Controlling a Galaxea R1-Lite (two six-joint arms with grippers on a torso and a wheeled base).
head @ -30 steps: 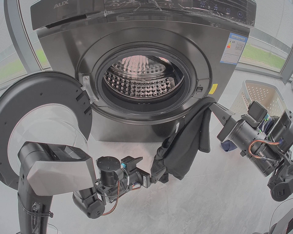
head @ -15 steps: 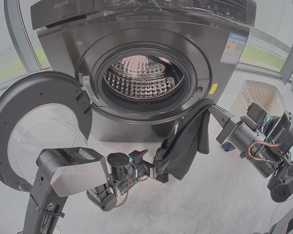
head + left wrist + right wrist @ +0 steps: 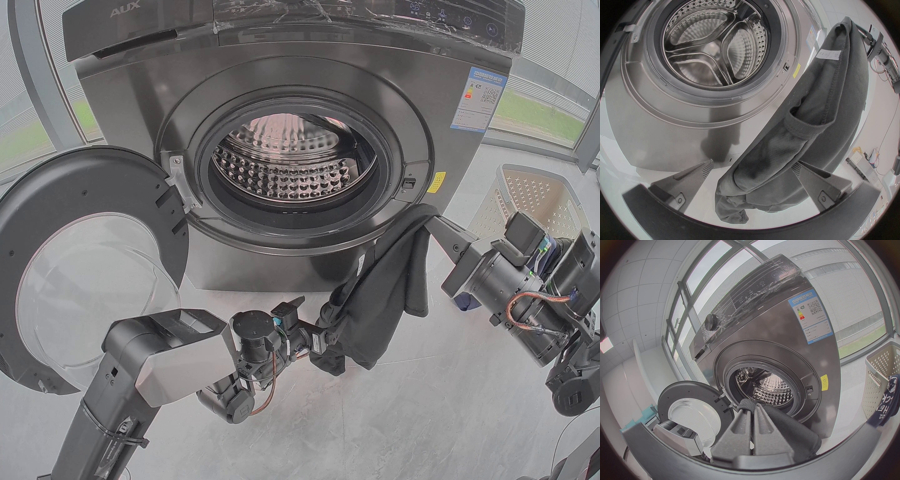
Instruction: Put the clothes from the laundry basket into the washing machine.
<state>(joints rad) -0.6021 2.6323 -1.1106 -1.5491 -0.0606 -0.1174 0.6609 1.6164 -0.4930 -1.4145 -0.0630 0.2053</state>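
The right gripper [image 3: 431,220] has its jaws pressed together on the top fold of a dark garment [image 3: 387,281], holding it just off the lower right rim of the washing machine [image 3: 300,69] opening. From there the cloth hangs down in front of the machine's front panel (a small white tag shows on the fabric). Lower down, the left gripper [image 3: 326,334] has its jaws apart, one on each side of the garment's bunched lower end. The drum [image 3: 287,156] shows shiny perforated steel. The door [image 3: 81,187] stands swung wide at the machine's left edge. The laundry basket [image 3: 537,200] stands on the floor [image 3: 406,425] past the machine's right edge, with a blue cloth [image 3: 889,399] hanging at its rim.
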